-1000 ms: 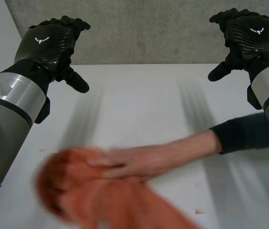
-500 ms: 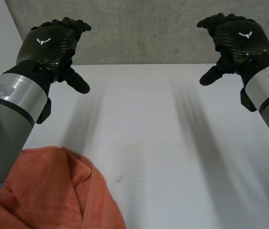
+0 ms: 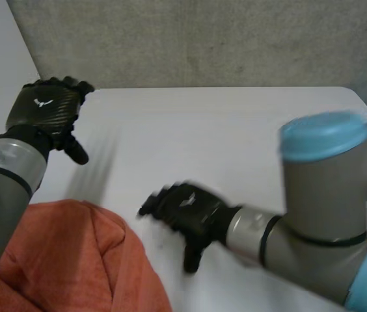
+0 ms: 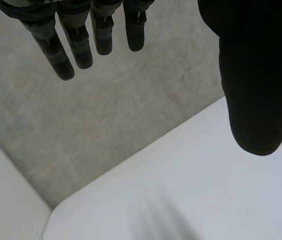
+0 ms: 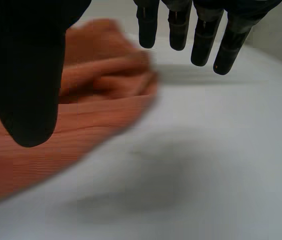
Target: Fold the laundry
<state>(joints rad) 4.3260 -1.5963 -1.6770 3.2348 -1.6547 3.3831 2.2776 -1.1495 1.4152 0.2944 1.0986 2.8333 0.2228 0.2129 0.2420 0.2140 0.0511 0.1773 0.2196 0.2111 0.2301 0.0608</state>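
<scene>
Plainly, we count one orange cloth [image 3: 73,260], two hands and one white table [image 3: 235,130] in front of a grey concrete wall [image 3: 203,39]. The cloth lies crumpled in a heap on the near left part of the table, beside the left arm.

The head view gives us the layout. The left hand [image 3: 43,110] is raised over the far left of the table, well apart from the cloth. The right hand [image 3: 187,208] reaches across, low over bare table just beside the cloth's right edge.

The right wrist view adds the cloth's [image 5: 81,115] ribbed weave and bunched folds, lying past the thumb. The straight fingers [image 5: 201,35] hang loose and grasp nothing.

The left wrist view adds the table's [image 4: 206,190] far edge meeting the wall [image 4: 106,115]. This hand's fingers [image 4: 76,40] are also straight, spread from the thumb and empty.
</scene>
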